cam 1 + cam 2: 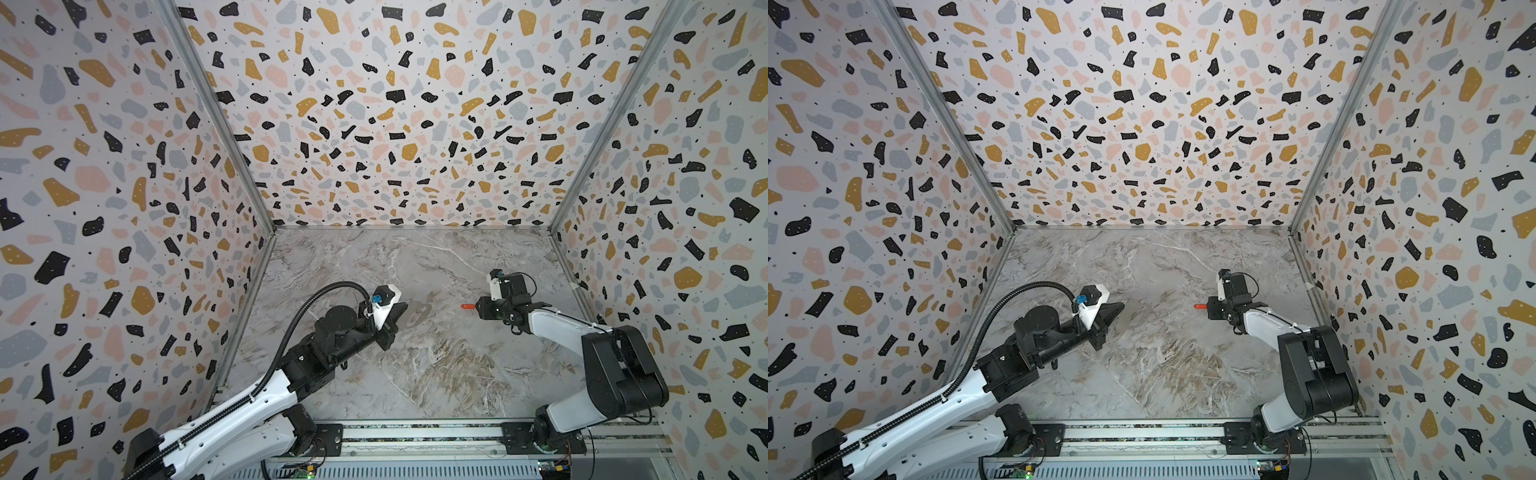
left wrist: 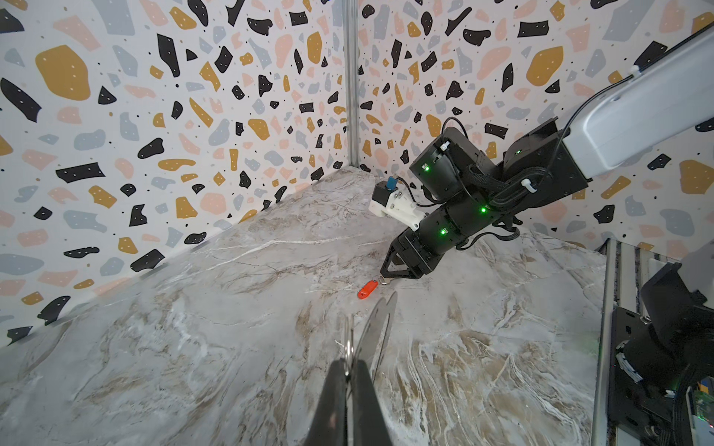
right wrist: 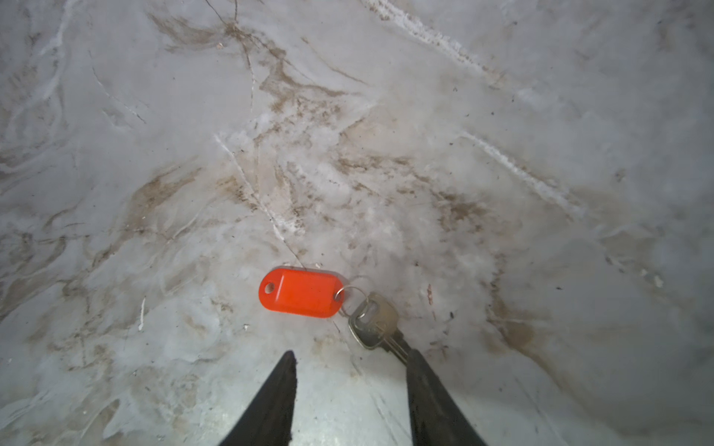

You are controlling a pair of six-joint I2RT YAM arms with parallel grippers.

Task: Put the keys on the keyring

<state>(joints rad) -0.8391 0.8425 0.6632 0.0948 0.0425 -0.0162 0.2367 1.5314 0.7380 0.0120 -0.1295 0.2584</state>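
Two robot arms are in view, a left arm [image 1: 249, 399] and a right arm [image 1: 615, 365], each with one pincer: the left pincer [image 2: 349, 370] and the right pincer [image 3: 350, 355]. There is one keyring [image 2: 373, 332], one red-orange tag [image 3: 300, 292], one marble surface [image 1: 436, 374] and one key [image 3: 373, 322] for certain; a second key head beneath it cannot be ruled out.

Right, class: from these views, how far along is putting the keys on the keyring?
Done: the left gripper is shut on the keyring. In hand: the right gripper stands open at a key with a red tag, lying loose on the table. Left: grip that key and thread it onto the keyring. No second key is clearly visible.
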